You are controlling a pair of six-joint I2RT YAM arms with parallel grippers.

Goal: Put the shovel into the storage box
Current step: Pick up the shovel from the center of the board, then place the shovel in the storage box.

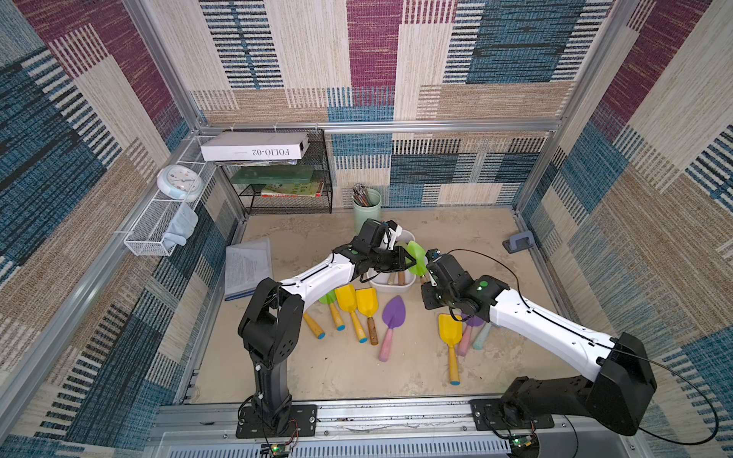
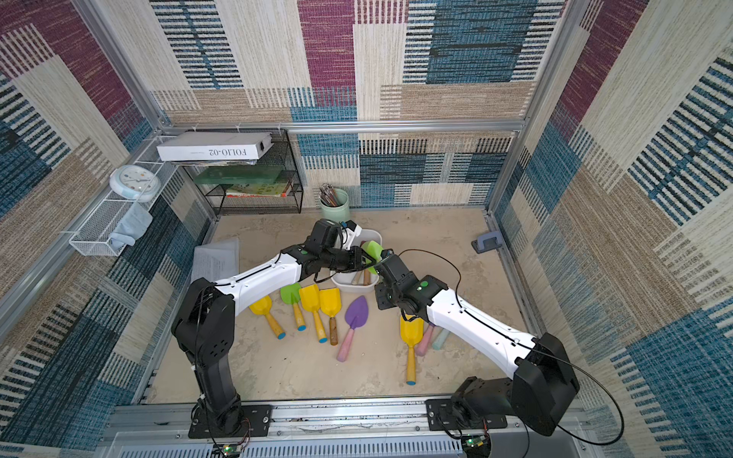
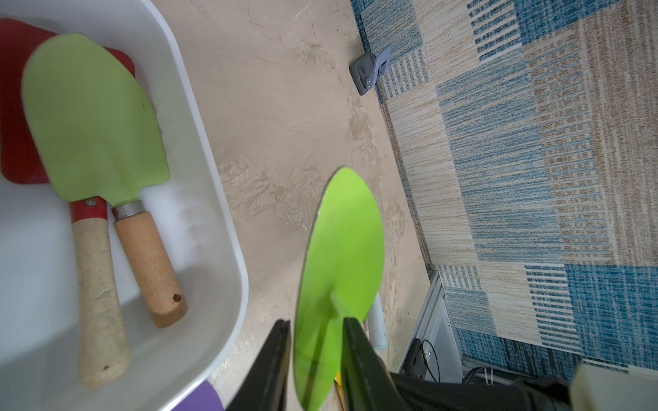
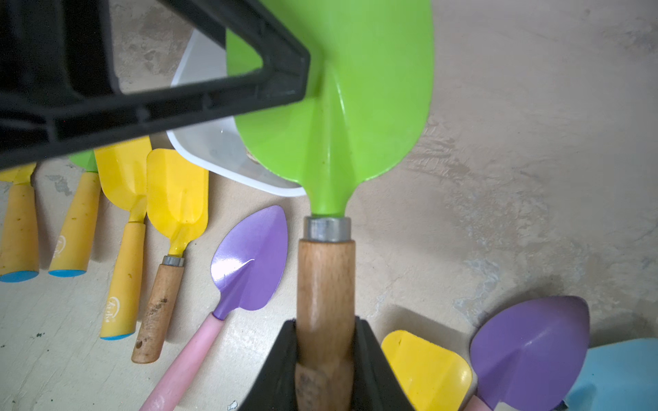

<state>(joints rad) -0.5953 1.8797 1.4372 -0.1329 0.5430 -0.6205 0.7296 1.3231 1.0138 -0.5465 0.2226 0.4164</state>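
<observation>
Closest to the lens, the right gripper point(image 4: 325, 331) has its black fingers clamped on the wooden handle of the green shovel point(image 4: 338, 106). The shovel hangs above the table just beside the storage box point(image 3: 203, 170), outside its rim. The left gripper point(image 3: 317, 325) straddles that blade with narrow jaws; whether its fingers actually press it I cannot tell.

From the left, a white wire-mesh basket point(image 1: 139, 242) carries a clock point(image 1: 179, 182) and a pale blue cloth point(image 1: 183, 226). A black mesh rack point(image 1: 327, 190) holds books, their number unclear, and a mint-green cup point(image 1: 367, 214) stands full of pencils. The storage box contains two tools: a green trowel point(image 3: 96, 124) lying over a red shovel point(image 3: 16, 106) whose blade is mostly covered.

In both top views the left arm hides much of the box.

On the table lie eight more: four yellow shovels point(image 2: 330, 301), one small green shovel point(image 2: 291, 293), two purple trowels point(image 2: 357, 313) and one pale blue shovel point(image 4: 623, 373), which is cut off by the frame.
</observation>
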